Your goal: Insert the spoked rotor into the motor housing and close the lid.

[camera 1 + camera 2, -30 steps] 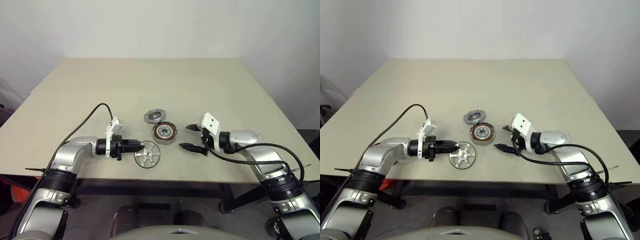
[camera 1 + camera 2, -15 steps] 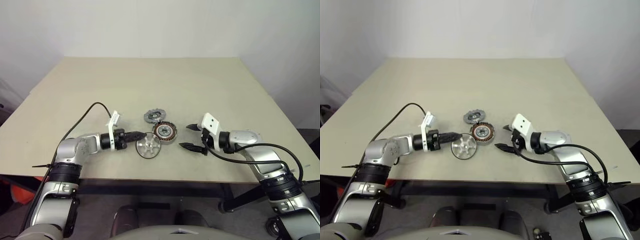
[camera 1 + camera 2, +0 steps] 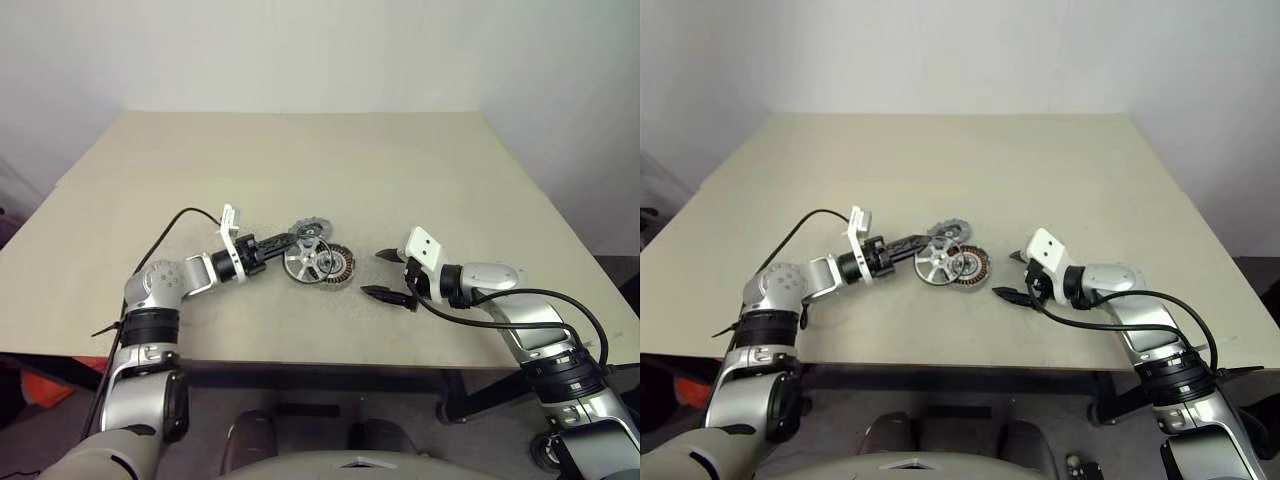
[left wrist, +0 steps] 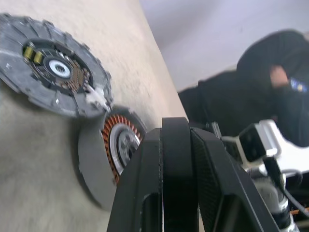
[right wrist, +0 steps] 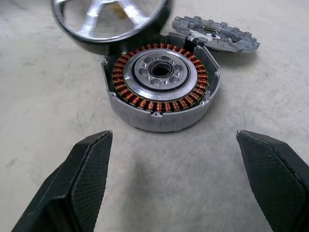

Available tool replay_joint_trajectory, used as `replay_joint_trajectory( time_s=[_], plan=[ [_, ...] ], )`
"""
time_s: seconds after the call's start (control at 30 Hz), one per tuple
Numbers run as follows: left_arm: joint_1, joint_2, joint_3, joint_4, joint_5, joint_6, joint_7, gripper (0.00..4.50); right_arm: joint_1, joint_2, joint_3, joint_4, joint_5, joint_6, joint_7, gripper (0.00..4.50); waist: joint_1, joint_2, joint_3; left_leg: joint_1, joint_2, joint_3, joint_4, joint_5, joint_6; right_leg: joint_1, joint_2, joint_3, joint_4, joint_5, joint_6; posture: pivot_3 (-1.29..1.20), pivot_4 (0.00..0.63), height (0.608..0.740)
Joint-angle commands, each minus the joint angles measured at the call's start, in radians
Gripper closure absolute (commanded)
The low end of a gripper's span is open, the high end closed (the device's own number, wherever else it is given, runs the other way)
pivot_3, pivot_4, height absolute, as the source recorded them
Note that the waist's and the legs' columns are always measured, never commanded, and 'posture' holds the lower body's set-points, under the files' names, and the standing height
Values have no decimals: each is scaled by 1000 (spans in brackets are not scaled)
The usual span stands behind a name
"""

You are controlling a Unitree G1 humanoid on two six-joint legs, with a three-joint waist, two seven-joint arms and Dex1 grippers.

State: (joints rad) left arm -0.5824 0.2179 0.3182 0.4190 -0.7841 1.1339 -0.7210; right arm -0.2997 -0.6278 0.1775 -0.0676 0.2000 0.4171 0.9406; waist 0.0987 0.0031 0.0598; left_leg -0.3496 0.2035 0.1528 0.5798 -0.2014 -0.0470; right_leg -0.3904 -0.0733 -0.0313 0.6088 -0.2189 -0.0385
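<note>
Left gripper (image 3: 292,243) was clamped on the spoked rotor (image 3: 303,262), held tilted over the motor housing (image 5: 161,87) near the table's (image 3: 300,160) front edge; lid (image 5: 215,35) just behind the housing; right gripper (image 3: 386,273) fingers stood wide apart beside it

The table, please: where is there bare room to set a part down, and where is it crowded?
The table is bare across its far half behind the lid, and along both side edges outside the arms. It is crowded at the near middle: the left gripper holds the spoked rotor over the motor housing, with the open right gripper alongside.
</note>
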Motion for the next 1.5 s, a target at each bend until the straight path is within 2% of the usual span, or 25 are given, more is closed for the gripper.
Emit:
replay_joint_trajectory(
  time_s=[0.03,0.27,0.57,1.5],
  plan=[
    [-40,-32,26,35,-18,-30,27,3635,-11,-7,-31,-20,9,-11,-2,277,1,0,0,0,0,0,0,0,0,0,0,0,0,0,0,0,0,740],
    [-97,-94,29,116,-19,-67,47,3635,-13,-7,-28,-20,6,-6,-8,277,1,-1,1,0,0,0,0,0,1,0,0,-1,-1,0,0,0,0,740],
    [-155,-126,17,229,10,-104,45,3635,-2,-7,-31,-38,8,1,-17,277,1,-1,1,-1,0,0,0,-1,2,0,0,-1,-1,0,0,0,0,740],
    [-133,-116,-34,221,54,-86,30,3635,9,-28,-43,-106,54,55,13,277,2,-2,1,0,0,0,0,-2,5,0,0,-1,-1,0,0,0,0,740]
  ],
)
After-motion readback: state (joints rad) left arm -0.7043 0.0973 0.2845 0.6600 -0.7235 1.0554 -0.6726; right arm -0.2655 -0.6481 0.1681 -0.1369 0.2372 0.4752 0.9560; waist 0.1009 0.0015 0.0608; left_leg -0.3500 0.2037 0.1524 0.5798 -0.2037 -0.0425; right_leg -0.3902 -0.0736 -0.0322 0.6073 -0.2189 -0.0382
